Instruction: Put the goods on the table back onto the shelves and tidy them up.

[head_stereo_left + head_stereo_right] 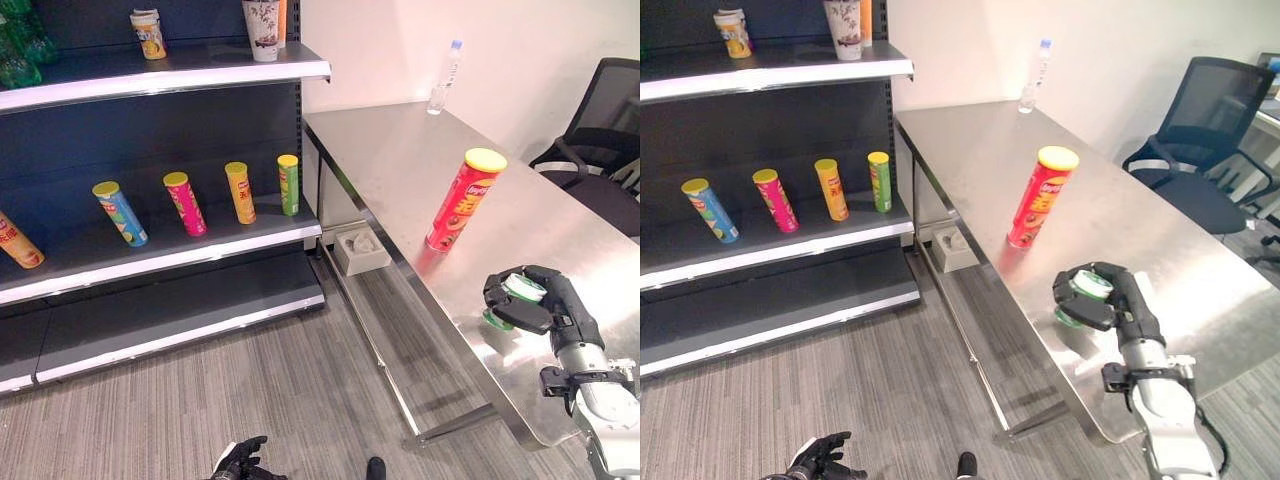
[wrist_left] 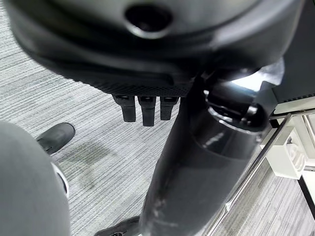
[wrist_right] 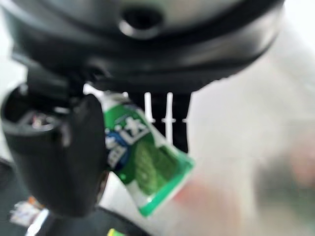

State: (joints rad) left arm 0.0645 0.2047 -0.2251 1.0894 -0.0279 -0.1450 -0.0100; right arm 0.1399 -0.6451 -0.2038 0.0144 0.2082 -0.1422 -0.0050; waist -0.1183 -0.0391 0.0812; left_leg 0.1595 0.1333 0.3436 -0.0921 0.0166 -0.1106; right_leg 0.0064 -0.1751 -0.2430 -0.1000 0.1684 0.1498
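One green tub [image 1: 518,296] sits clenched in the right hand [image 1: 540,300] above the table [image 1: 400,170]; carrying it to the shelf [image 1: 200,250] comes next. The left hand [image 1: 240,462] hangs relaxed.

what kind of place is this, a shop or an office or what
Probably a mock shop set up in an office room: a dark retail shelf unit stocked with snack tubes stands beside a steel table, and a mesh office chair sits past it. The right hand holds a small green container.
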